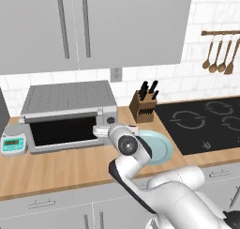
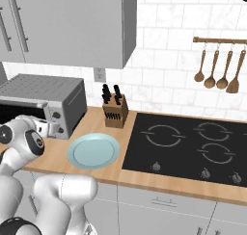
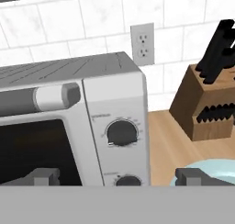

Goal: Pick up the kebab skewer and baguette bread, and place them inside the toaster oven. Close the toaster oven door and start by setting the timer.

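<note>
Grey toaster oven (image 3: 73, 117), door shut, before the wide-open pincer (image 3: 117, 176).

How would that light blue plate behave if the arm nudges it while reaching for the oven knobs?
The plate lies flat and bare on the smooth wooden counter, so it would probably slide rather than tip. It looks rigid and shallow, likely light. It sits close to the counter's front edge, so a forward push might send it off.

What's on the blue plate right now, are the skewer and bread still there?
The plate looks bare in the right base view. In the left base view the arm covers its left part. The toaster oven door is shut; behind the dark glass nothing can be made out.
</note>
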Available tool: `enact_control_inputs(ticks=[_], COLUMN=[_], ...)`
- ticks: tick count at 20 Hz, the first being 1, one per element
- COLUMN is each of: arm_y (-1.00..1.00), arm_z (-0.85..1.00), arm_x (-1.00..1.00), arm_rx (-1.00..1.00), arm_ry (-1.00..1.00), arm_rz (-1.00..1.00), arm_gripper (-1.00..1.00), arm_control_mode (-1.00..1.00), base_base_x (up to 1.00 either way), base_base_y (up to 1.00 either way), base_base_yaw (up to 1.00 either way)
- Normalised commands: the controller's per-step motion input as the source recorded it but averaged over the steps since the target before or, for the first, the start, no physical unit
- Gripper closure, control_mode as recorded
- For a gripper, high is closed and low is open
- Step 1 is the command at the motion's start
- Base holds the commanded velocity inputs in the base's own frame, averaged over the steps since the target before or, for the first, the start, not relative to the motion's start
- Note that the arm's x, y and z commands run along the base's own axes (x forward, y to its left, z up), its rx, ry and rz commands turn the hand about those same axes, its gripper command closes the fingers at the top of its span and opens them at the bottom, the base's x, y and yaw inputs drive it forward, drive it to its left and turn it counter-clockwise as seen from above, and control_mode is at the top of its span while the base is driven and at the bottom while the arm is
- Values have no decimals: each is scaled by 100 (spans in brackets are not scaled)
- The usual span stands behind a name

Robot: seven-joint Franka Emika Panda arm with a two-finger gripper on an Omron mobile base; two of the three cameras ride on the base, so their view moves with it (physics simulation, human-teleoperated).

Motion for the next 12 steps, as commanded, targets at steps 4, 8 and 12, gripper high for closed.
enact_control_inputs(ticks=[4, 8, 12], arm_y=[0, 0, 0], arm_z=[-21, -29, -32], arm_x=[0, 0, 1], arm_rx=[0, 0, 0], arm_ry=[0, 0, 0], arm_rz=[0, 0, 1], arm_gripper=[-100, -100, -100], arm_control_mode=[-100, -100, -100], base_base_x=[0, 0, 0], base_base_y=[0, 0, 0], base_base_yaw=[0, 0, 0])
